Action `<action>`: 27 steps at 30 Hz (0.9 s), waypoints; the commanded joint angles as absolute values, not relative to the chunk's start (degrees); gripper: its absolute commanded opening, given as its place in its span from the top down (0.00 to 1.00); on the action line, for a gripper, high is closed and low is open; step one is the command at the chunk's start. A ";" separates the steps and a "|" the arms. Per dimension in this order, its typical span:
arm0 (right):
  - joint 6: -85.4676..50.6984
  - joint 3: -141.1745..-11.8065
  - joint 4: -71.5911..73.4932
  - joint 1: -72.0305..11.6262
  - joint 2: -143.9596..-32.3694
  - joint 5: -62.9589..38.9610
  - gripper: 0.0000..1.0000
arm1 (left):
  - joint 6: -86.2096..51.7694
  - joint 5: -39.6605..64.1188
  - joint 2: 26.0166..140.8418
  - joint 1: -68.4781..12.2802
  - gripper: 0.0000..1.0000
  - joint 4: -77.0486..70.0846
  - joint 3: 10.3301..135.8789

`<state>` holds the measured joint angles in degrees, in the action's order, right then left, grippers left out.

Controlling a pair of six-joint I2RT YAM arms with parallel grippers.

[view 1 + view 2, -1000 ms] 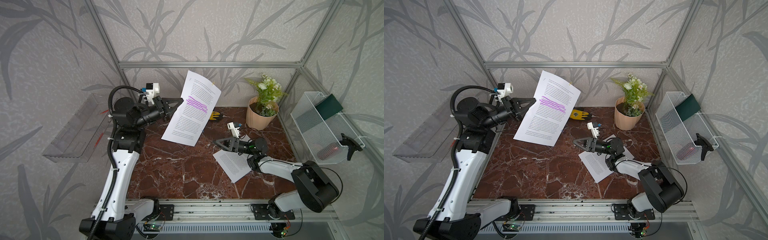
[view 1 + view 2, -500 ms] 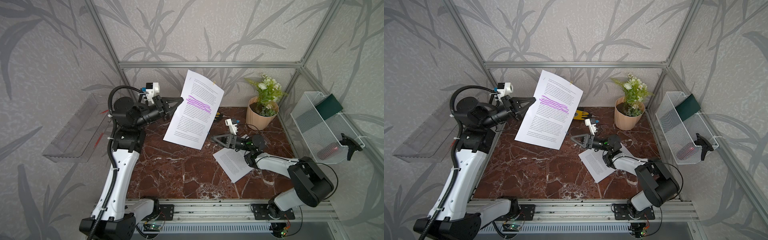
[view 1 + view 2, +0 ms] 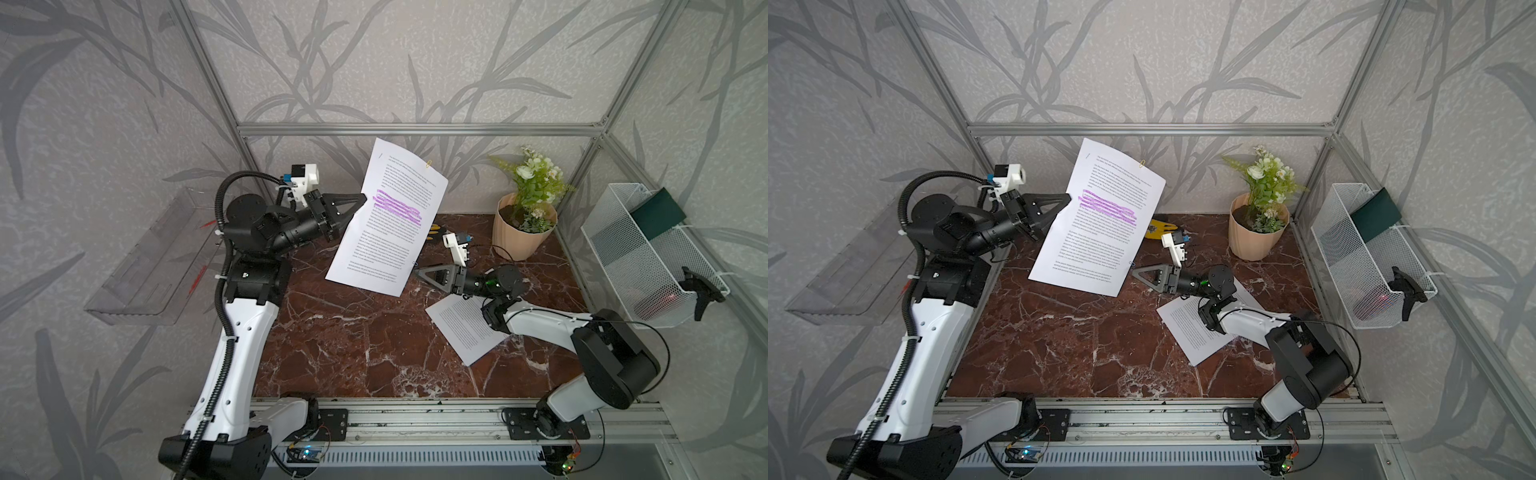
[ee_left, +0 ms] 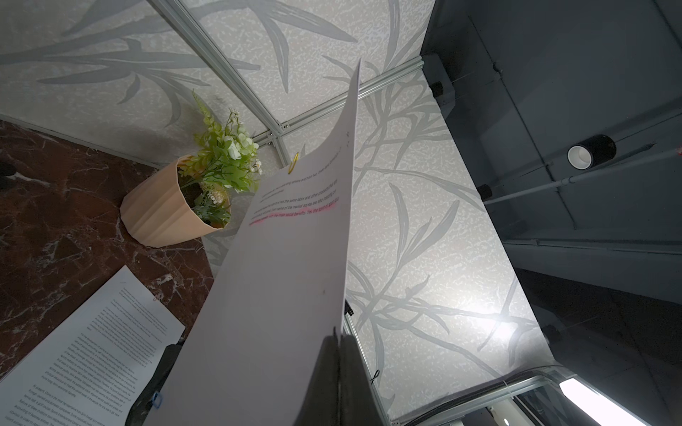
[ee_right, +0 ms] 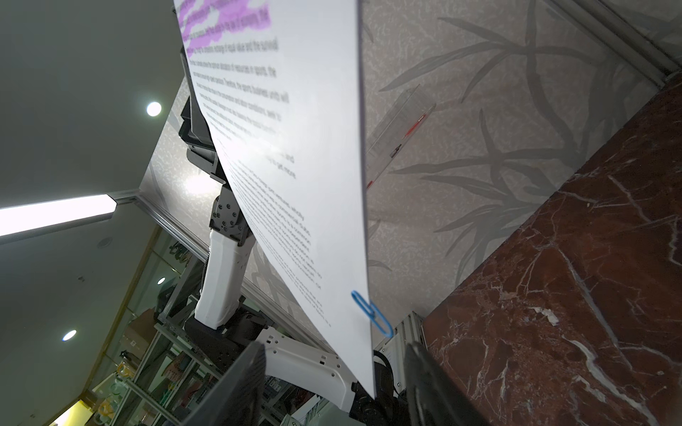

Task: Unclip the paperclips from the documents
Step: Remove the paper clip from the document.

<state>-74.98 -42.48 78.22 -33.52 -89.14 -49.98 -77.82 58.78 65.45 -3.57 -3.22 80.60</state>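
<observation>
My left gripper point(image 3: 363, 200) point(image 3: 1068, 198) point(image 4: 337, 337) is shut on the left edge of the purple-highlighted document point(image 3: 386, 216) point(image 3: 1100, 224) point(image 4: 288, 276), holding it upright above the table. A gold paperclip point(image 3: 428, 163) point(image 3: 1142, 163) point(image 4: 293, 168) sits on its top edge. A blue paperclip point(image 3: 414, 262) point(image 3: 1132, 263) point(image 5: 371, 313) sits near its lower right corner. My right gripper point(image 3: 417, 272) point(image 3: 1136, 272) point(image 5: 332, 372) is open, with that corner between its fingers and the blue clip just beyond the tips. The unmarked document point(image 3: 461, 328) point(image 3: 1192, 332) point(image 4: 92, 346) lies flat under my right arm.
A potted plant point(image 3: 521, 237) stands at the back right. A white wire basket point(image 3: 648, 257) hangs on the right wall and a clear tray point(image 3: 153, 266) on the left wall. A yellow glove point(image 3: 1158, 230) lies behind the raised document.
My right gripper has moved left and slightly up to the raised document's lower right corner. The document has shifted a little to the right. The left gripper stays shut.
</observation>
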 commanded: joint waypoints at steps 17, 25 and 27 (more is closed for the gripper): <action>-71.89 -46.72 80.56 -33.78 -93.31 -48.14 0.32 | -82.38 59.77 64.24 -3.81 1.00 -8.99 80.16; -72.46 -47.51 80.51 -33.63 -92.51 -47.36 0.41 | -82.42 60.09 64.16 -3.87 1.00 -8.96 79.81; -72.76 -47.55 80.51 -33.48 -91.96 -47.20 0.44 | -82.38 60.22 64.09 -3.89 1.00 -8.89 79.80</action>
